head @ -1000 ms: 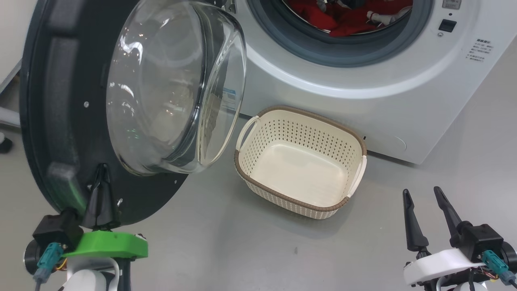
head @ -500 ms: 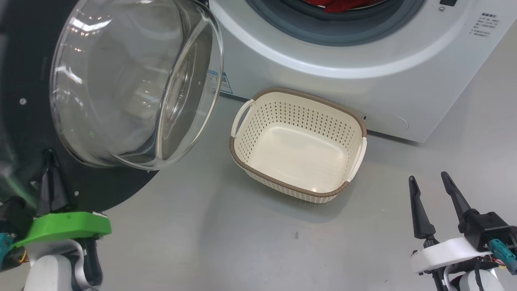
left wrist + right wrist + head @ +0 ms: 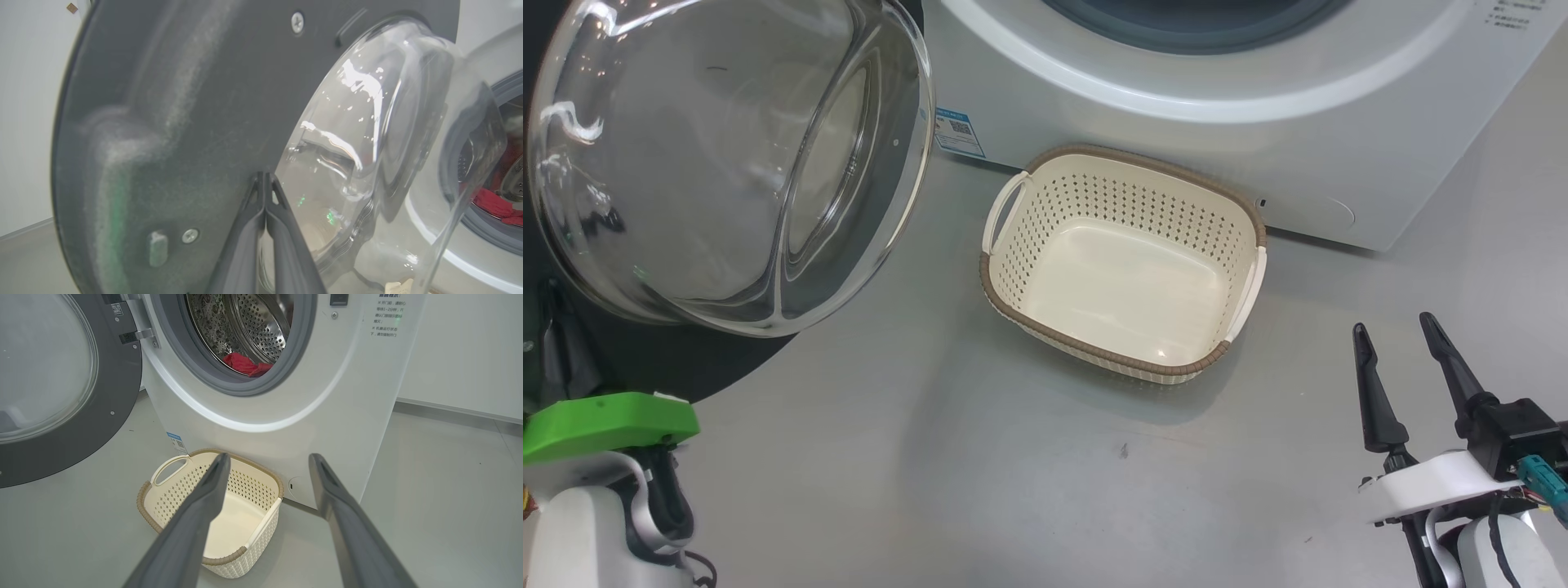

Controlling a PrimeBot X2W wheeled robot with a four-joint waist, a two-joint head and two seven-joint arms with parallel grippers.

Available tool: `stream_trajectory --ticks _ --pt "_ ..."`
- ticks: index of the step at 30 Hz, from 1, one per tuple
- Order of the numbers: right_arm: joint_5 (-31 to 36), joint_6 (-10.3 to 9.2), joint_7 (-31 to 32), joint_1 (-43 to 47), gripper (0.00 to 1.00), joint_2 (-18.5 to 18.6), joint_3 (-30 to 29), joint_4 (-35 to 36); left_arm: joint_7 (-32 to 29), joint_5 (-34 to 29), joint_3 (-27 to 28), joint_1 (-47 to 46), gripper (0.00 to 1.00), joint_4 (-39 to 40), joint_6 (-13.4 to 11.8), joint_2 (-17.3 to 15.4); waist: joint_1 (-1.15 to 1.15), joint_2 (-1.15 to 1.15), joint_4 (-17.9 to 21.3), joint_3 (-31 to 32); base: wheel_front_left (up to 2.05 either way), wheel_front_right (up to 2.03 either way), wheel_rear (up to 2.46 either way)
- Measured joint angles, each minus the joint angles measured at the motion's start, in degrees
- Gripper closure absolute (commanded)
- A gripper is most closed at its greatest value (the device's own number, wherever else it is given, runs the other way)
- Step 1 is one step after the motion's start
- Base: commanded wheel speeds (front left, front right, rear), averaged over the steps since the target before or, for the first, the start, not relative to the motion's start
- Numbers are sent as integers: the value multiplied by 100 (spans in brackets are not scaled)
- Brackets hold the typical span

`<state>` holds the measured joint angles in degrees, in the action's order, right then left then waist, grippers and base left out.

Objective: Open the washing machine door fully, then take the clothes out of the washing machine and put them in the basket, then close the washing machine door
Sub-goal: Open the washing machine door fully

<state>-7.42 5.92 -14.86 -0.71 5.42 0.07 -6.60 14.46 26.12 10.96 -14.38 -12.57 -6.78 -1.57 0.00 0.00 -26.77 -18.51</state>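
While the washing machine door point(image 3: 118, 396) stands swung out to the left of the washing machine point(image 3: 1176, 147), the left gripper point(image 3: 265, 179) has its 2 fingers pressed tight together, holding nothing. Its tips sit at the dark inside face of the door, just beside the big glass window point(image 3: 727, 163). The right gripper point(image 3: 1394, 327) hangs low over the grey floor point(image 3: 931, 457) with its 2 fingers spread wide. The red clothes point(image 3: 245, 365) lie inside the shiny drum point(image 3: 265, 330). The basket point(image 3: 990, 282) sits on the floor just in front of the machine, its cream bottom bare.
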Motion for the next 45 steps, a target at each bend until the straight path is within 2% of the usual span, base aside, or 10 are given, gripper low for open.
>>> stream_trajectory --ticks 8,27,36,45 --pt "0 7 0 -35 0 10 -3 -27 0 7 417 -165 100 -303 0 -47 0 0 22 -57 0 0 0" --pt "-1 51 0 -179 0 -2 -1 -167 0 -210 628 -376 100 -501 44 -34 0 0 75 31 0 0 0" --pt "-12 51 0 -175 0 -56 -31 -252 0 -471 412 -83 100 -167 224 14 0 0 117 243 0 0 0" --pt "-47 51 0 -124 0 -145 -35 -278 0 -818 -388 483 100 241 564 25 0 0 159 537 0 0 0"
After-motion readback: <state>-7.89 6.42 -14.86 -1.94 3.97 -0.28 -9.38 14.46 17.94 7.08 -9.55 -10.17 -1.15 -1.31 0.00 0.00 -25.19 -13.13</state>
